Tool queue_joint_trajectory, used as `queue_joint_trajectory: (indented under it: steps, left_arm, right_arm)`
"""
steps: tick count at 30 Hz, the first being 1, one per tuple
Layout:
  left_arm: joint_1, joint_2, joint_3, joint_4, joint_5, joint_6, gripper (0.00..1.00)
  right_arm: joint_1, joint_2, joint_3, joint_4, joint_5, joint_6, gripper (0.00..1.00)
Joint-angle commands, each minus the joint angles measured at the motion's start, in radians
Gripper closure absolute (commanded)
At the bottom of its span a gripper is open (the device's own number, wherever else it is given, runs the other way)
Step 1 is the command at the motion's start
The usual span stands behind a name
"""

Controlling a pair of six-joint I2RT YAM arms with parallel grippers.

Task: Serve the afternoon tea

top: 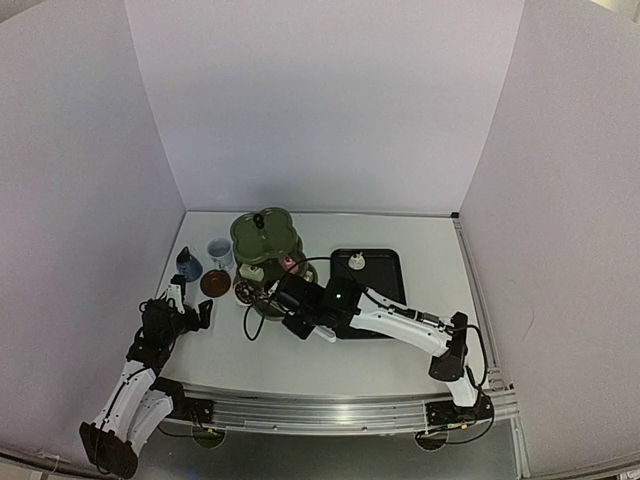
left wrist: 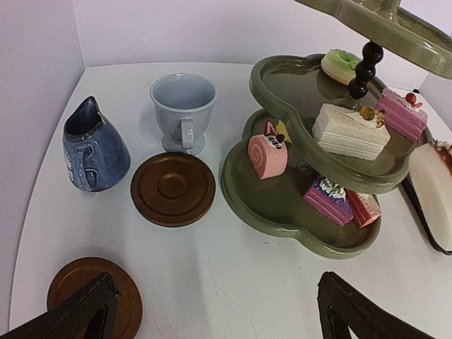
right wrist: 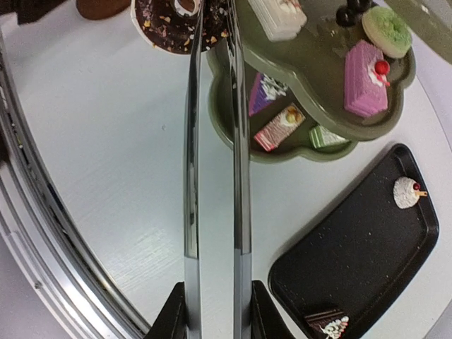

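Observation:
The olive-green three-tier stand [top: 265,235] stands mid-table with several small cakes on its tiers [left wrist: 349,131]. My right gripper [right wrist: 212,311] is shut on metal tongs [right wrist: 192,141]. The tongs' tips pinch a chocolate ring cake [right wrist: 169,25] just left of the stand's bottom tier [top: 244,291]. My left gripper [left wrist: 219,318] is open and empty, low over the table. Its left finger [left wrist: 78,314] is over a brown saucer [left wrist: 92,300]. A second saucer [left wrist: 173,188] lies before the upright pale cup [left wrist: 182,109]. The dark-blue jug [left wrist: 92,148] is to their left.
A black tray [right wrist: 360,247] lies right of the stand. It holds a white round cake [right wrist: 407,191] and a chocolate slice [right wrist: 326,325]. White walls close in the left, back and right sides. A metal rail runs along the near table edge [right wrist: 42,233].

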Motion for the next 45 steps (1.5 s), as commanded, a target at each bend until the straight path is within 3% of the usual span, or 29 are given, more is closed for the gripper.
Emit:
queue_joint_trajectory:
  steps: [1,7,14,19,22,24,45]
  left_arm:
    - [0.006,-0.003,-0.003,0.035,0.009,-0.003,0.01]
    - [0.006,-0.003,-0.003,0.032,0.004,0.000,0.01]
    - [0.007,-0.008,0.024,0.030,0.062,0.021,0.03]
    - [0.006,-0.005,0.102,0.049,0.303,0.001,0.03]
    - [0.007,0.017,0.132,0.126,0.484,-0.123,0.01]
    - [0.006,0.037,0.136,0.163,0.528,-0.219,0.01]
    - [0.007,0.034,0.123,0.074,0.435,-0.168,0.03]
  right_arm:
    - [-0.003,-0.105,-0.068,0.021,0.109,0.019,1.00]
    - [-0.005,-0.088,-0.063,0.008,0.173,0.041,1.00]
    - [-0.005,-0.034,0.001,0.008,0.121,0.077,1.00]
    - [-0.003,-0.021,0.037,0.010,0.117,0.107,1.00]
    - [0.008,-0.009,0.052,0.009,0.122,0.103,1.00]
    - [0.011,-0.006,0.059,0.010,0.129,0.103,1.00]
    - [0.043,-0.017,0.067,0.011,0.091,0.140,1.00]
